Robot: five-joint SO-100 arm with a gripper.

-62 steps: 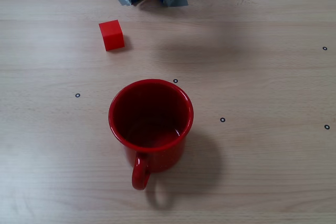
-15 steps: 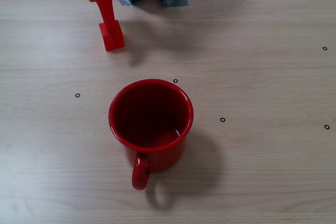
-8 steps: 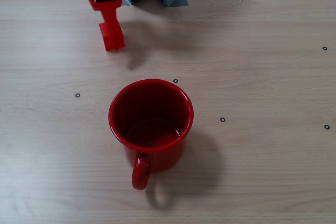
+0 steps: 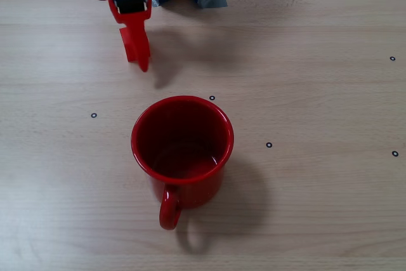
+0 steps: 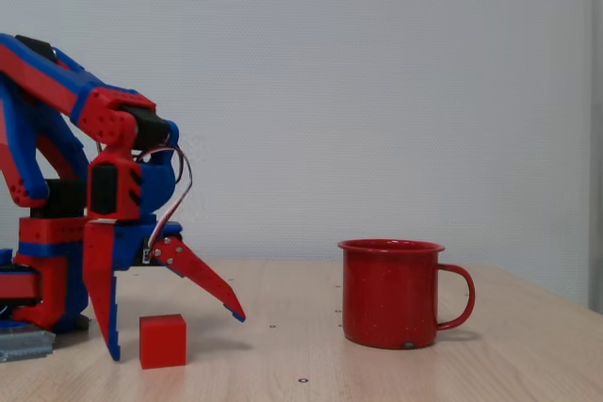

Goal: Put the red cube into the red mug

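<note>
Nothing is delivered yet: the claw (image 5: 174,336) stands spread wide around the red cube (image 5: 162,341), which seems to rest ungripped on the tabletop (image 5: 377,374), well apart from the empty red mug (image 4: 183,150); grasping, carrying and dropping remain.

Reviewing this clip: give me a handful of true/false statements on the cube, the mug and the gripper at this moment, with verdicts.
1. The red cube rests on the table. True.
2. The gripper is shut on the cube. False: its jaws are spread wide, the cube between them.
3. The red mug is empty. True.
4. The mug lies on its side. False: it stands upright, handle toward the camera in a fixed view.
5. The cube is inside the mug. False: it sits apart from it.
</note>
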